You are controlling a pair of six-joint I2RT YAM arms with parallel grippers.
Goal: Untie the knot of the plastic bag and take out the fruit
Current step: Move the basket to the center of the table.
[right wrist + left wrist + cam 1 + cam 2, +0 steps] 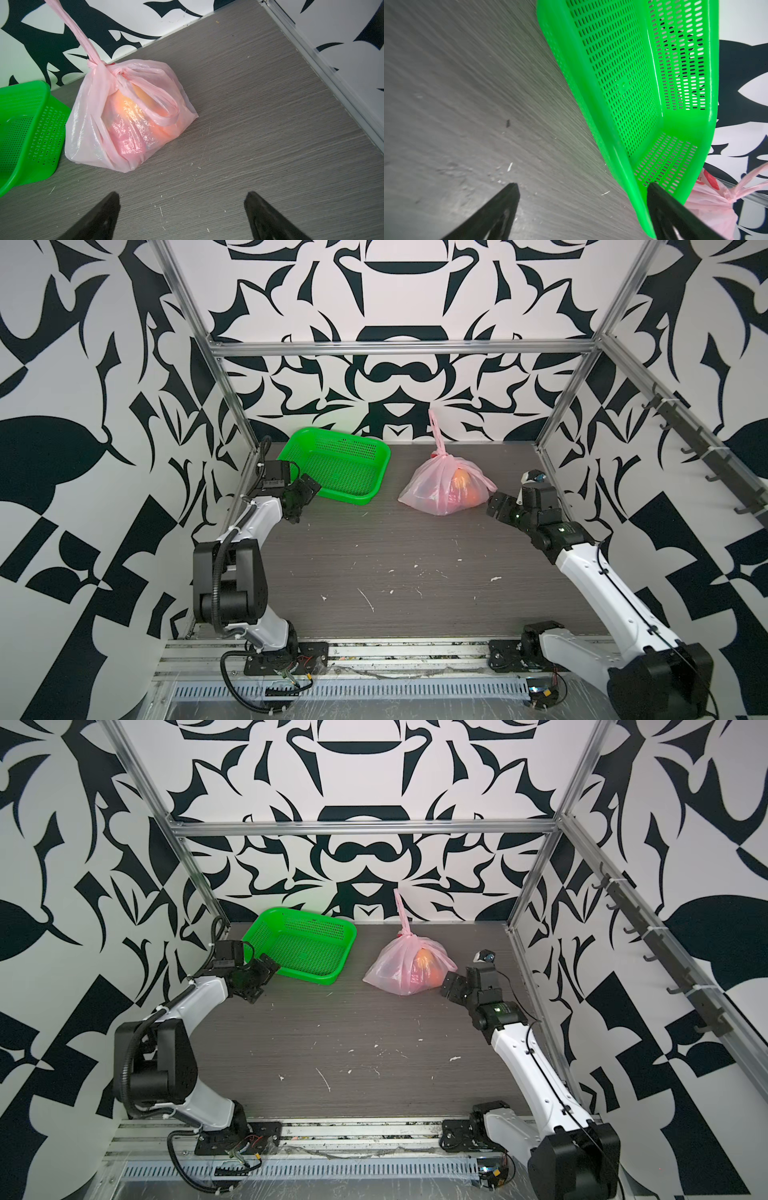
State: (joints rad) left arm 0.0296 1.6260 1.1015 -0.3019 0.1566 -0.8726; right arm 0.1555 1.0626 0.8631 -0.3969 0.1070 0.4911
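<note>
We see the thin translucent pale-pink plastic bag sitting on the grey wood-grain desk toward the back wall, well away from the front edge, with bare desk all round it. Its knot, a small tight twist of pink plastic, is tied at the top; one loop handle stands up from it and the other drapes over the bag's side. The fruit is inside, showing only as orange and red blurs through the film. The bright green perforated plastic basket lies near the bag, with a strip of open desk between them. Our left hand has its jaws spread wide, holding nothing, just beside the basket's rim. Our right hand is likewise wide open and empty, near the bag but apart from it, with the aluminium side rail close by
</note>
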